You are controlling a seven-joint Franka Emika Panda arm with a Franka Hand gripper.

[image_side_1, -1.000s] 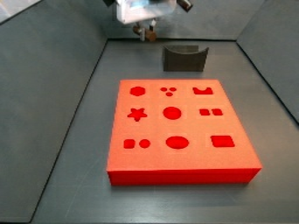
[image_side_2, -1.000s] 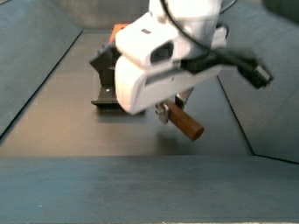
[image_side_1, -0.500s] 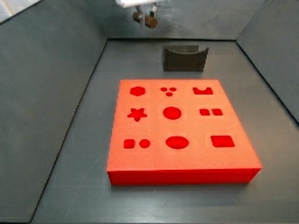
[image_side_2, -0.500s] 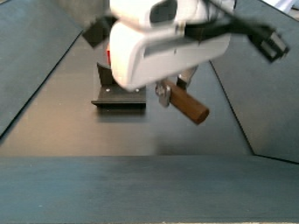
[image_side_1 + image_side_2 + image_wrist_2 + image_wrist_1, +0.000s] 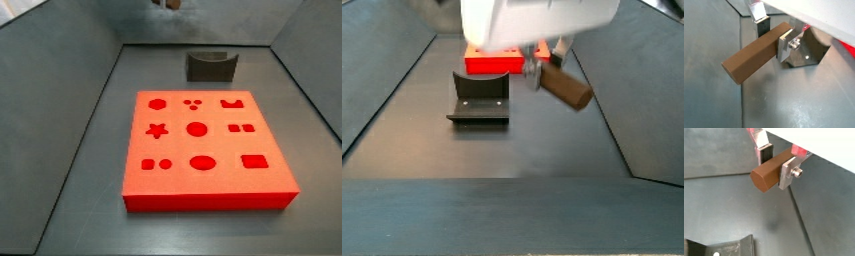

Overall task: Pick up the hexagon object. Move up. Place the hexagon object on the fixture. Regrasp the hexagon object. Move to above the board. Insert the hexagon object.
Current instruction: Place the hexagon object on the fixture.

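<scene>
The gripper [image 5: 777, 164] is clamped on the hexagon object [image 5: 754, 52], which hangs tilted, clear of the floor, in both wrist views. In a side view the gripper [image 5: 543, 72] is largely cut off by the top edge; the peg [image 5: 567, 90] juts out beside the fixture [image 5: 480, 98]. The board [image 5: 203, 146] lies mid-floor, with the fixture [image 5: 211, 67] beyond its far edge.
</scene>
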